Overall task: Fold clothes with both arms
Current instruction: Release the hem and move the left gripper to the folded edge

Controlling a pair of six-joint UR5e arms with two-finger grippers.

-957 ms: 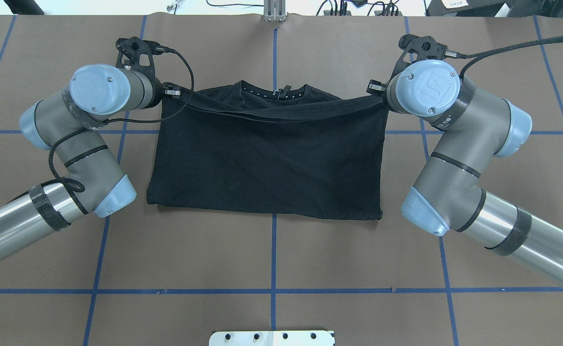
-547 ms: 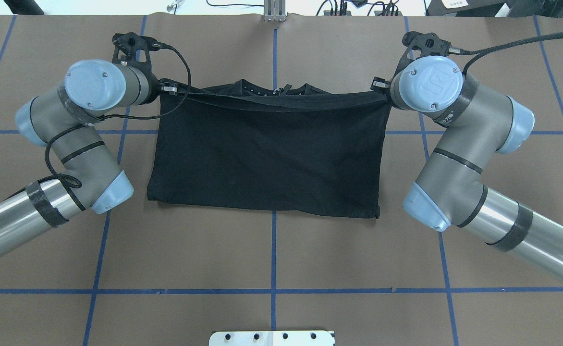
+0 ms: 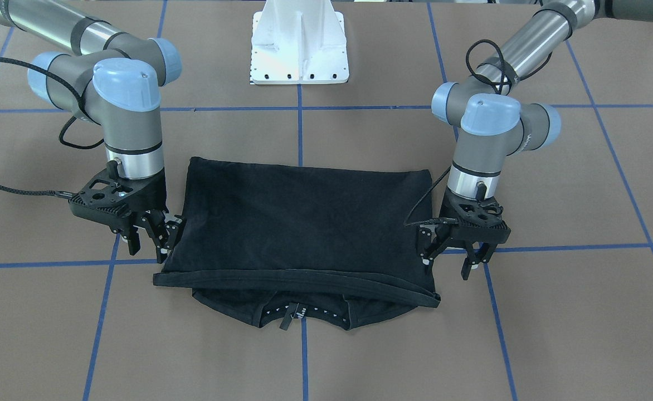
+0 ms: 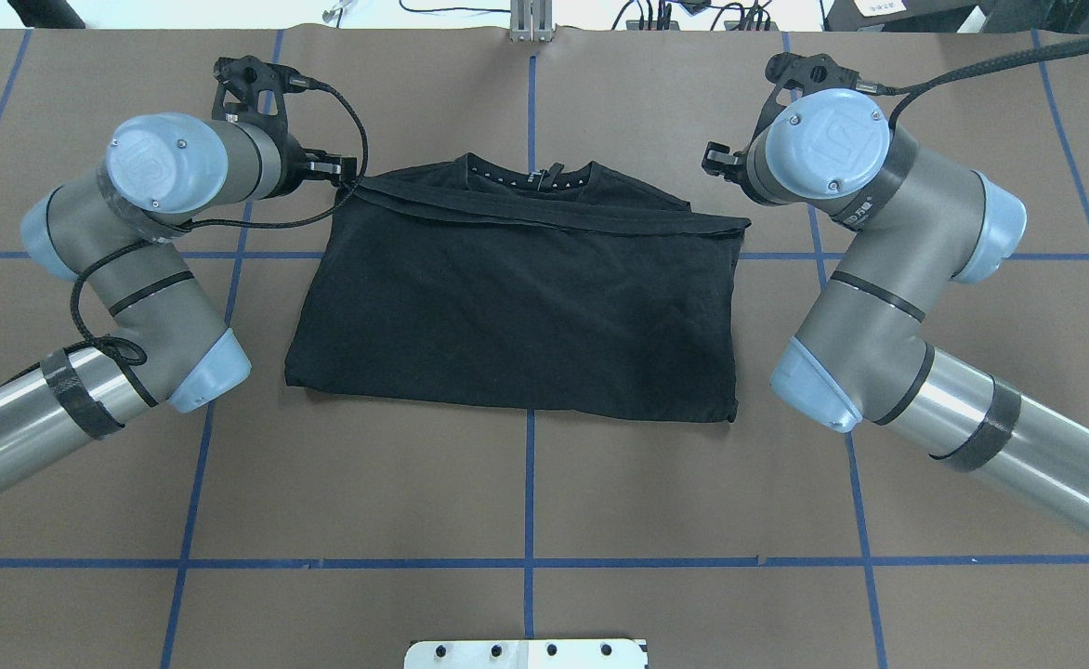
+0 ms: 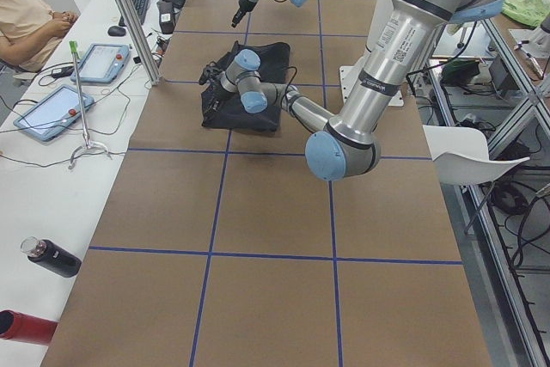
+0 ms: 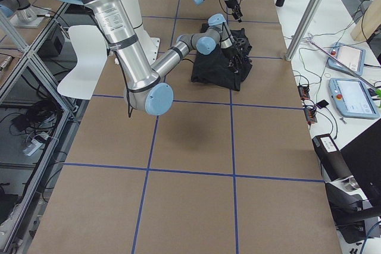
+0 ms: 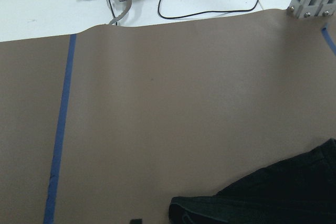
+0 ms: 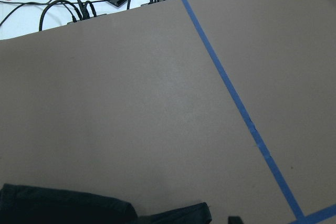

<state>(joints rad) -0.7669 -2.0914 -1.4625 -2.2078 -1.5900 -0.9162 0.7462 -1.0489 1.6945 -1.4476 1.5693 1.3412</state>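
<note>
The black T-shirt [image 4: 517,297] lies folded on the brown table, its folded-over hem just short of the collar [image 4: 531,177]. It also shows in the front-facing view [image 3: 304,228], with no graphic showing. My left gripper [image 4: 335,168] is open and empty just off the shirt's far left corner; in the front-facing view [image 3: 449,259] its fingers stand apart above the table. My right gripper [image 4: 717,162] is open and empty off the far right corner, seen in the front-facing view [image 3: 148,244]. Each wrist view shows only a shirt corner [image 7: 273,198] [image 8: 79,205].
The white pedestal base [image 3: 300,44] stands at the table's near edge. Blue tape lines [image 4: 530,483] grid the brown table cover. An aluminium post [image 4: 531,23] and cables sit at the far edge. A side bench holds tablets [image 5: 51,113] and bottles [image 5: 51,257].
Both grippers held the hem taut over the collar; now they have opened. The hem has dropped onto the shirt, leaving the collar uncovered.
</note>
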